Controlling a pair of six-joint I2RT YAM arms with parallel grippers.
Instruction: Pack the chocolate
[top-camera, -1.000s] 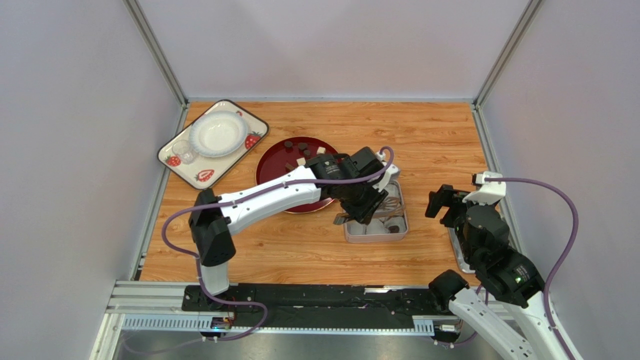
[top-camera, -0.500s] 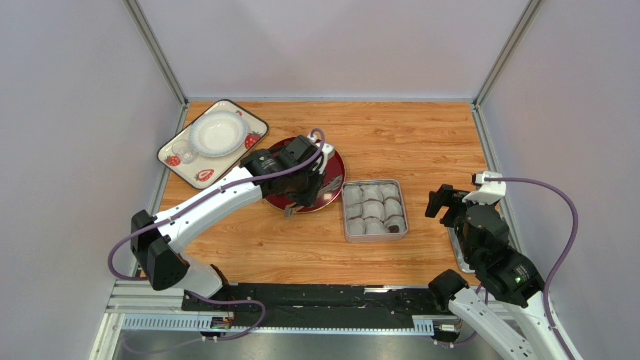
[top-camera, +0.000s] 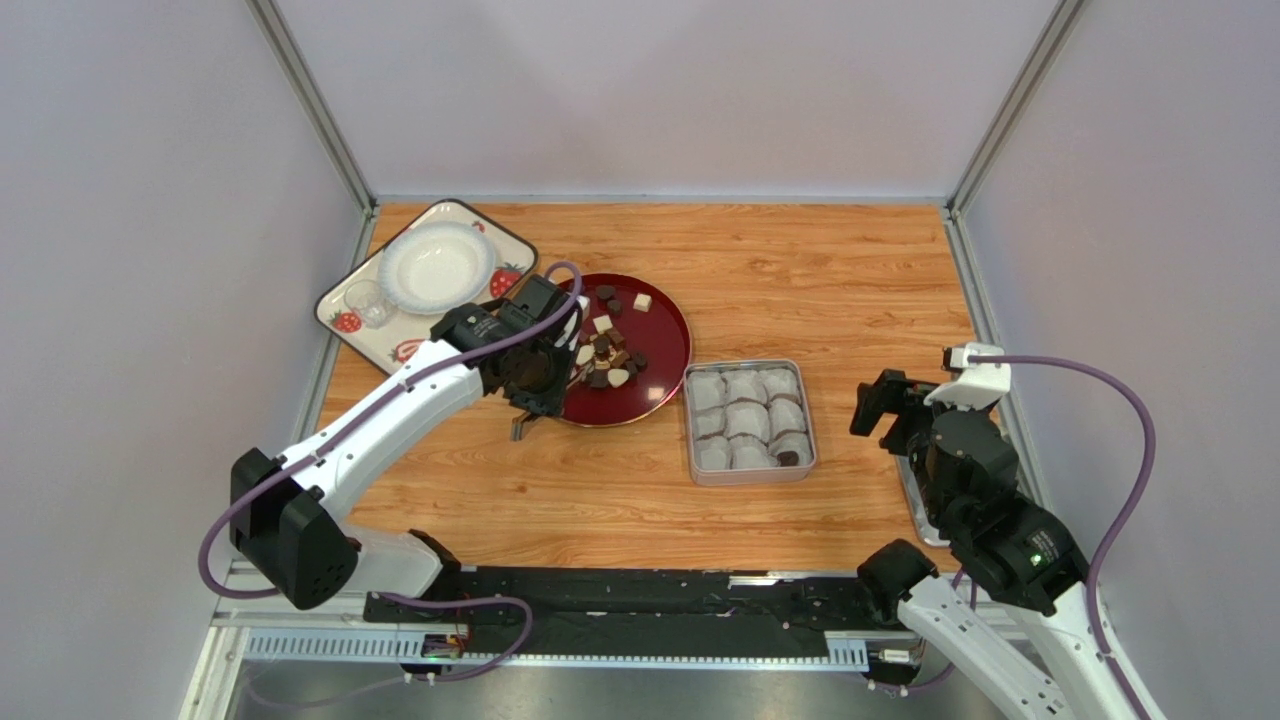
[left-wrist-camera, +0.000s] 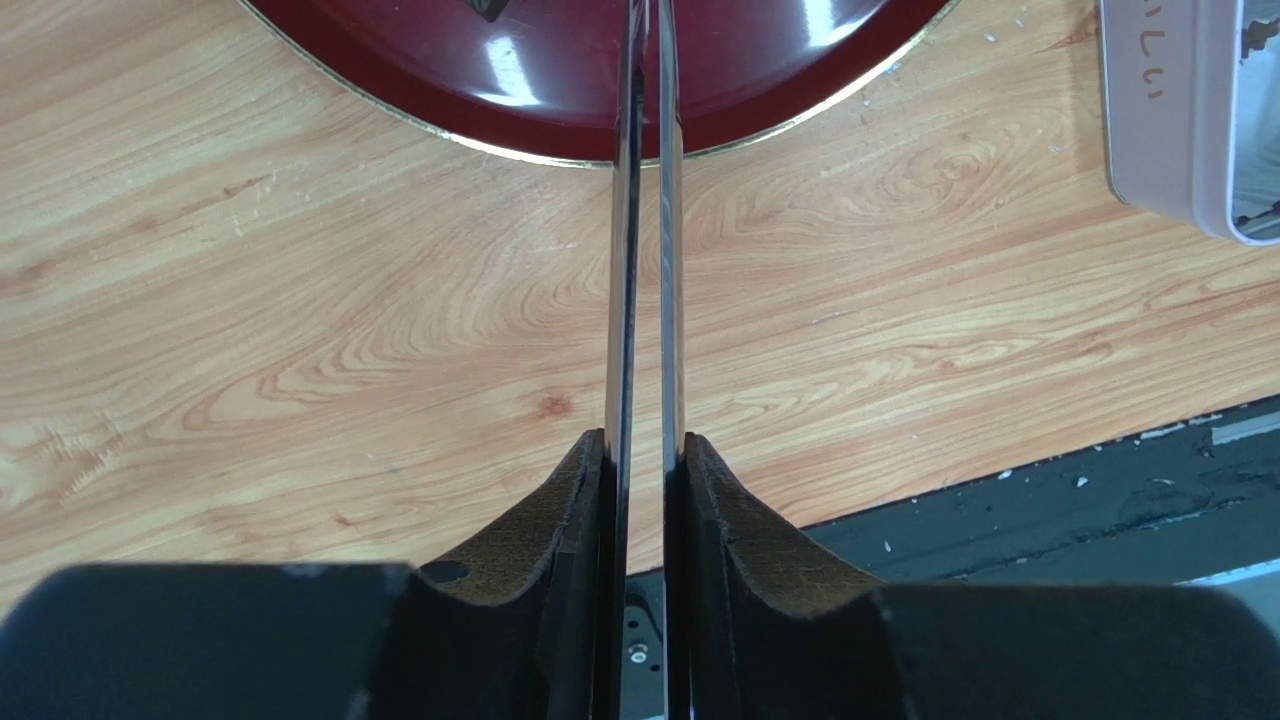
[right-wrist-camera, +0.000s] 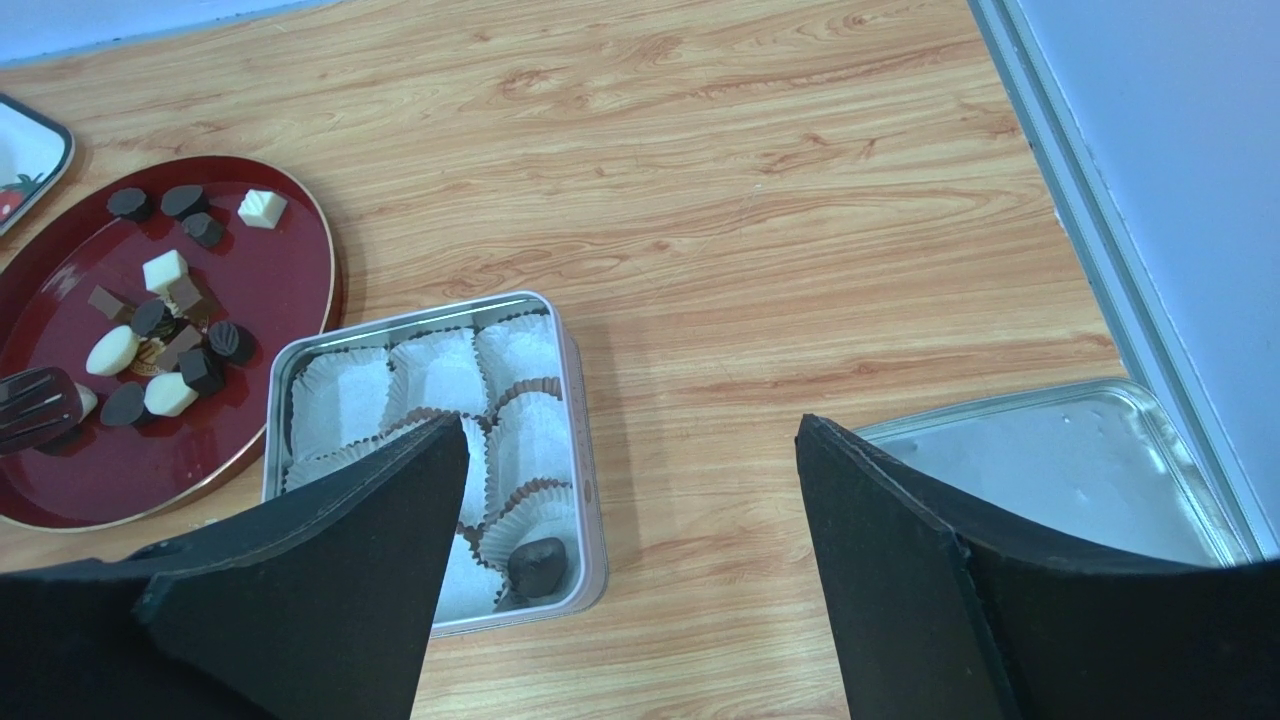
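The chocolate (top-camera: 609, 357) lies as several dark and cream pieces on a red plate (top-camera: 666, 318); it also shows in the right wrist view (right-wrist-camera: 166, 323). One dark piece (right-wrist-camera: 538, 564) sits in a paper cup at the near right corner of the grey tin (top-camera: 696, 450). My left gripper (top-camera: 529, 393) is shut on thin metal tongs (left-wrist-camera: 643, 225), whose blades reach over the plate's near rim (left-wrist-camera: 451, 128). The tongs hold nothing that I can see. My right gripper (top-camera: 887, 405) is open and empty, to the right of the tin.
A strawberry-patterned tray (top-camera: 394, 348) with a white bowl (top-camera: 433, 267) and a small glass (top-camera: 370, 308) stands at the back left. A grey tin lid (right-wrist-camera: 1067, 465) lies by the right wall. Enclosure walls stand on three sides.
My left arm has swung left with the tongs, from over the tin to the plate's near left edge. The right arm has not moved.
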